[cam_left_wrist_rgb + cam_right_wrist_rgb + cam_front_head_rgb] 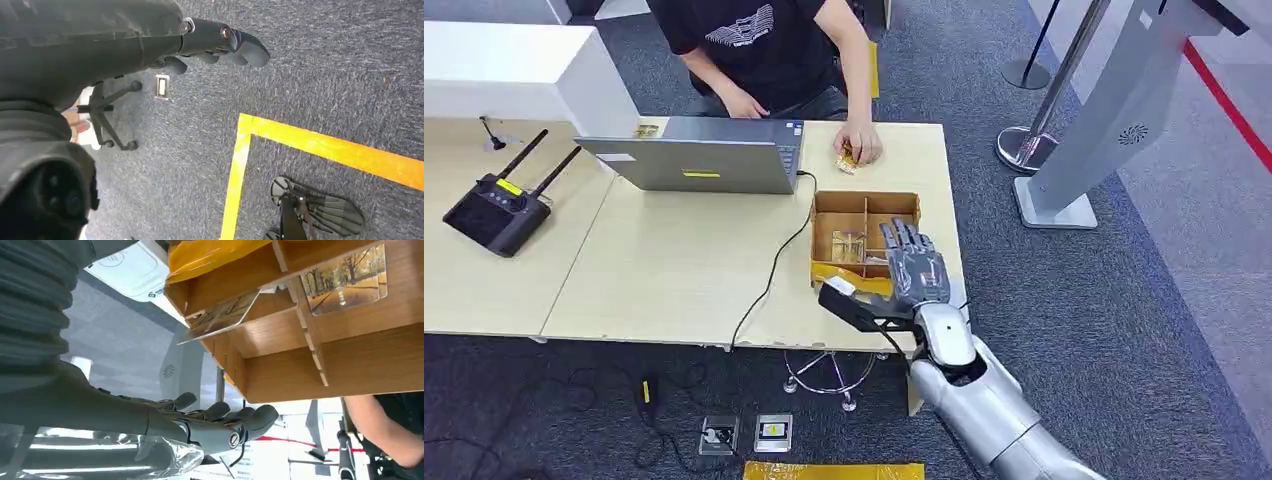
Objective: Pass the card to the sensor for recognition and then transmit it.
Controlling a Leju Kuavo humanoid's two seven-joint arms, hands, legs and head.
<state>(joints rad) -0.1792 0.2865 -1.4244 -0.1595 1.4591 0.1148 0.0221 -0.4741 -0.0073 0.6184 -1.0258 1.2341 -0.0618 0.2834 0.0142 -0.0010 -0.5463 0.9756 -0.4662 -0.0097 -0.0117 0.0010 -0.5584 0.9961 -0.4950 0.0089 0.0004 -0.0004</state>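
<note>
The task is judged to be at its start: no card has been picked up, and nothing has been brought to a sensor or handed over. The right hand (914, 268) is held over the near right part of the wooden tray (817, 238), its fingers spread and nothing gripped in them. Overlapping cards lie in the tray's near left compartment, just beside the hand; in the right wrist view another card (222, 316) is seen leaning against a divider of the tray. A further card (847, 160) is held on the desk (674, 270) beyond the tray by a person's hand (861, 143). Which object is the sensor cannot be told. The left hand (220, 42) hangs over the carpet, fingers loosely curled around nothing. Grasping, presenting and passing are all judged still to be done.
</note>
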